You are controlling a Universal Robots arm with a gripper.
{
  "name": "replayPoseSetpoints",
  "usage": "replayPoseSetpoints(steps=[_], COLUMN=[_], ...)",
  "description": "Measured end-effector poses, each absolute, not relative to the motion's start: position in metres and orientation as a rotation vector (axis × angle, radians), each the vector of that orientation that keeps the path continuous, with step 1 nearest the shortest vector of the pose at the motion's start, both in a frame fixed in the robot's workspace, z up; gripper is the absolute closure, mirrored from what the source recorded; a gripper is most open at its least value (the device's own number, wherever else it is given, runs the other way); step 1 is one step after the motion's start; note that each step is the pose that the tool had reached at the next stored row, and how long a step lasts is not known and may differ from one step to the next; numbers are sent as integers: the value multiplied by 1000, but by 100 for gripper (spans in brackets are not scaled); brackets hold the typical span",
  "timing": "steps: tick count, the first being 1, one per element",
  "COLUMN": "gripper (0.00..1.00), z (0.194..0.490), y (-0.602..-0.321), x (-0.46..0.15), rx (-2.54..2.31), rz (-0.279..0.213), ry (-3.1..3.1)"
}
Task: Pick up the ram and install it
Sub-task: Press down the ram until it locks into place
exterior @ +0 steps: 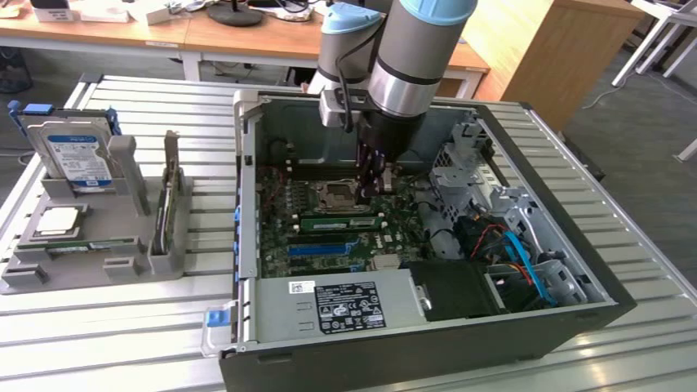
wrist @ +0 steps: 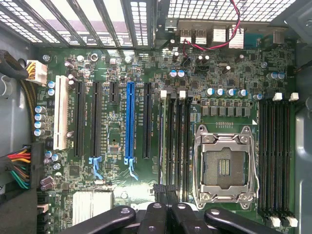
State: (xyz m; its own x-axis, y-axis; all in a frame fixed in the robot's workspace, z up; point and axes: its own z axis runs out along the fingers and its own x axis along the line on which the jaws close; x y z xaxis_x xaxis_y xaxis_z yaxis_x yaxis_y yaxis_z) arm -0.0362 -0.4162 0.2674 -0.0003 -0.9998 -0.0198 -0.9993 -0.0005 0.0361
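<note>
The ram (exterior: 339, 221) stands on edge in a black slot just beside the CPU socket (exterior: 332, 194), inside the open computer case (exterior: 490, 343). My gripper (wrist: 165, 191) hangs over those slots, jaws pressed together; whether they touch it I cannot tell.

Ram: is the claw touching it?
Cannot tell. In the exterior view the gripper hangs near one end of the ram; any contact point is hidden.

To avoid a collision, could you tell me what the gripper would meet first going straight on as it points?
Probably the end of the black plastic memory slots beside the silver metal processor socket, where the long green ram stick sits; the shut gripper points down at them, depth unclear.
</note>
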Motion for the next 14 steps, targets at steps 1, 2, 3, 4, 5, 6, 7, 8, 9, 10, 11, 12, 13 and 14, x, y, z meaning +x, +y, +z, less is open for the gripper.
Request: replayPoseSetpoints(steps=[1,2,3,4,5,6,7,8,9,10,11,12,13,14], gripper=[89,89,89,89,89,89,89,89,89,89,89,89,89,89], z=[267,267,267,267,267,267,268,267,267,267,267,267,267,267], y=[-416,-416,-416,-416,-416,-416,-416,-416,-416,-417,-417,-417,-417,-417], x=[-36,-36,-36,-36,-35,-34,-33,-32,-30,-29,-27,-25,-23,-21], rx=[2213,2213,2213,2213,2213,2213,2213,2213,2213,2213,2213,2213,2213,2213], rz=[-62,-62,-62,-62,-62,-62,-62,-62,-62,-62,-62,-62,-62,-62], ry=[-2213,-2213,-2213,-2213,-2212,-2213,-2213,-2213,-2213,-2213,-2213,-2213,-2213,-2213])
